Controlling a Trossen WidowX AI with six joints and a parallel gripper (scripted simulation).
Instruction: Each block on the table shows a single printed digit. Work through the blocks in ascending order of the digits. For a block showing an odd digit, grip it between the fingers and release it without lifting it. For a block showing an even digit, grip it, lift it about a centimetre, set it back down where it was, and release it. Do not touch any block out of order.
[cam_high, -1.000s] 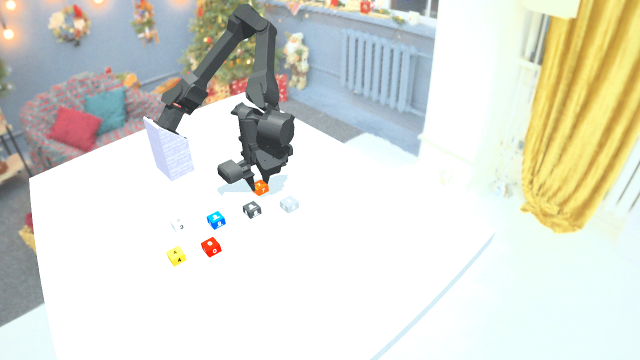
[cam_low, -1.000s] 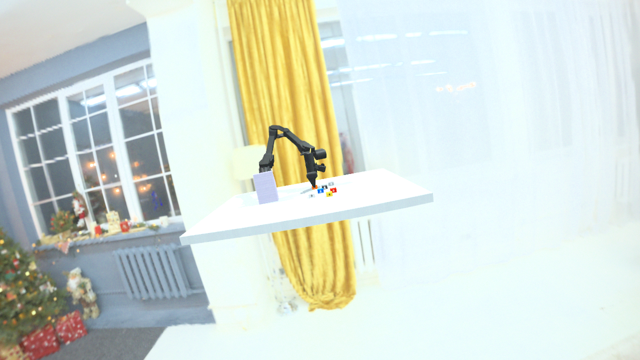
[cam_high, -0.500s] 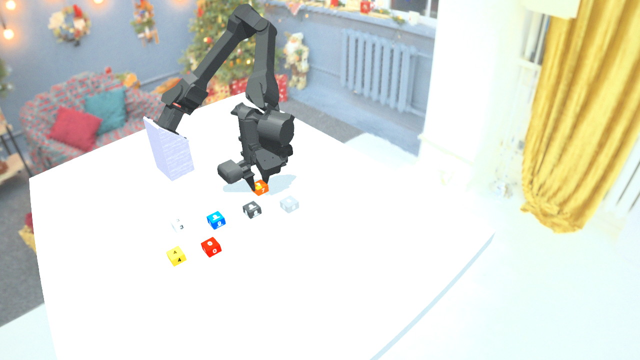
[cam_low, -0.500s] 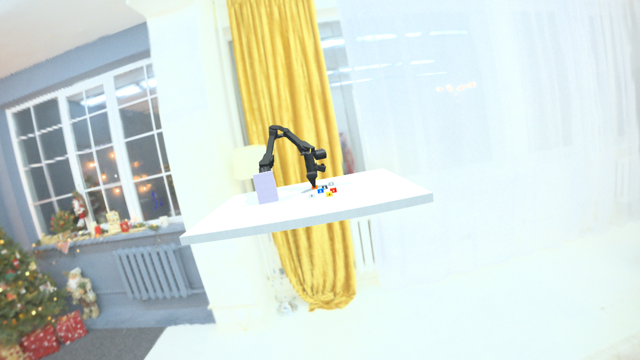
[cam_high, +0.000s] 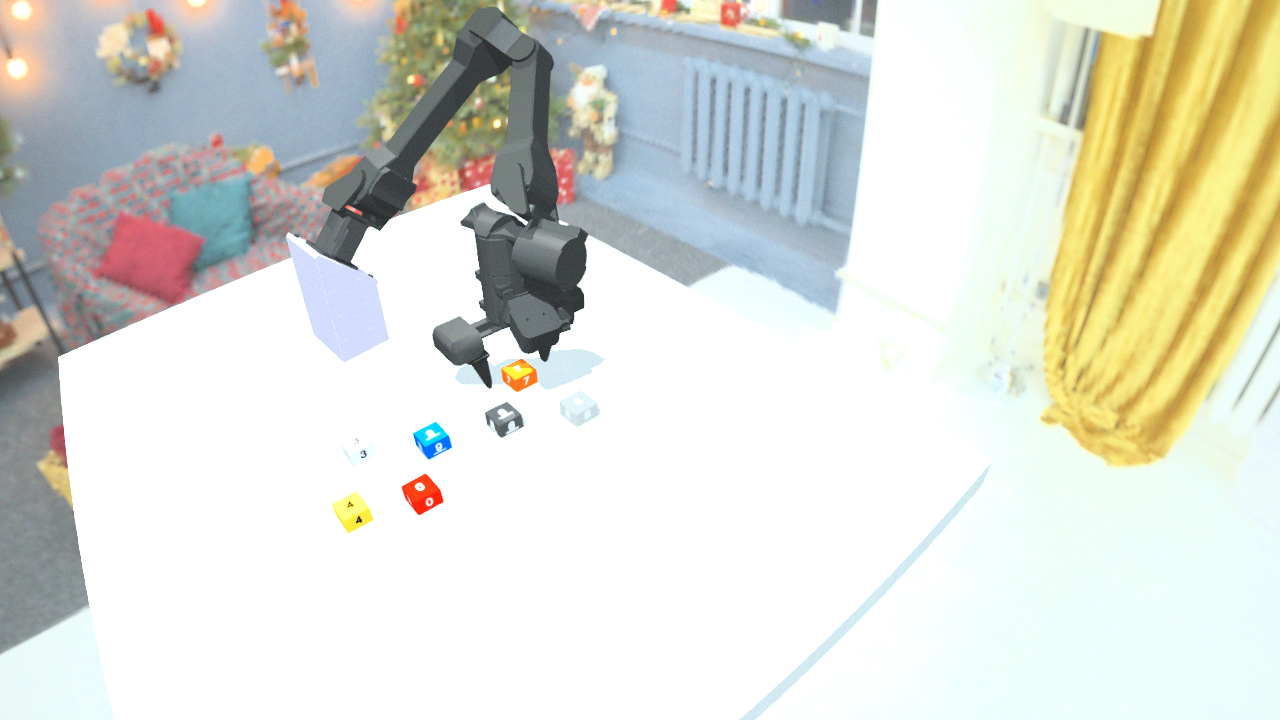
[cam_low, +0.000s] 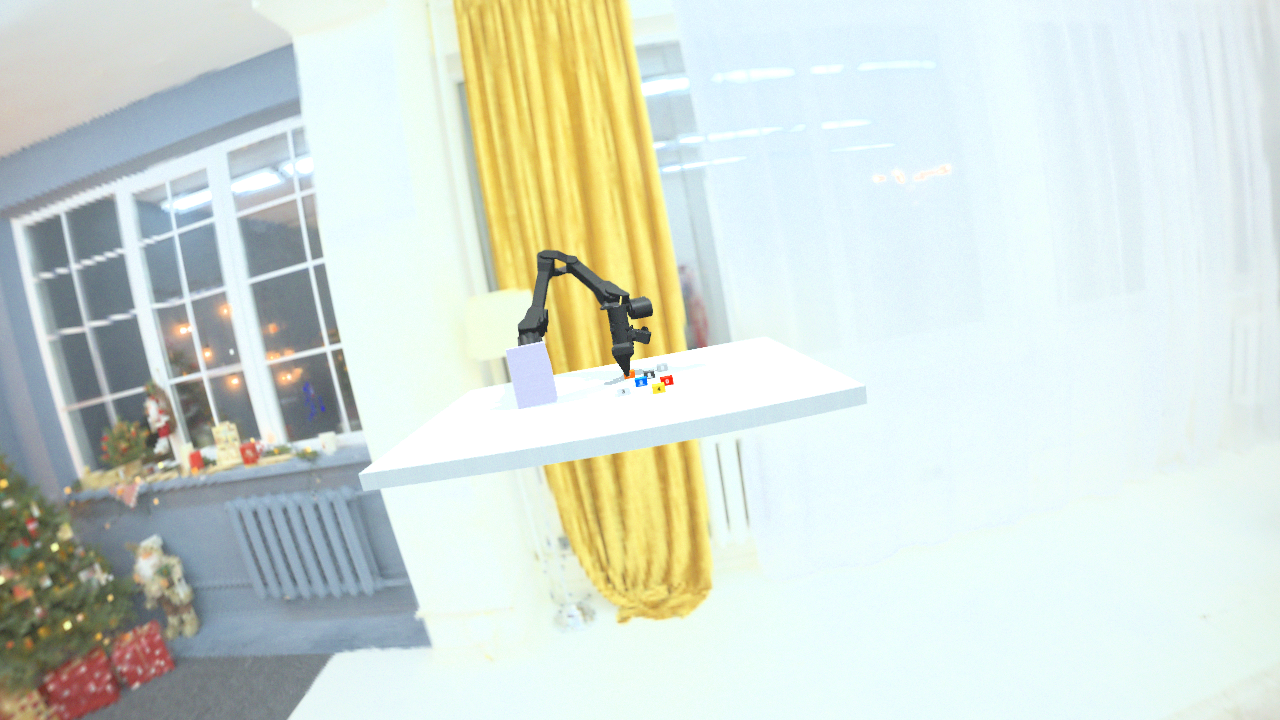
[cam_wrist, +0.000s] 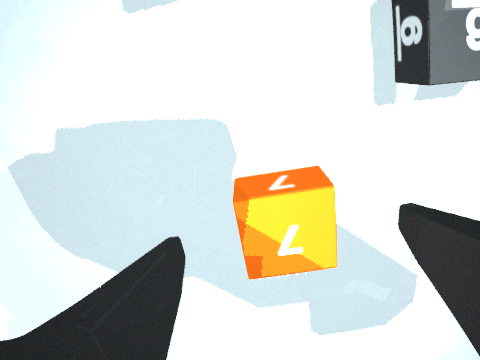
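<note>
My gripper is open, its fingertips low on either side of the orange block 7, with a gap on both sides in the wrist view. The orange block rests on the table. The black block, an underlined 6, stands close by. The pale grey block 8, blue block, an underlined 9, white block 3, red block 0 and yellow block 4 also stand on the table.
The white table carries the arm and a pale lilac box-like block beside the arm's base. Shadows of the arm fall around the orange block.
</note>
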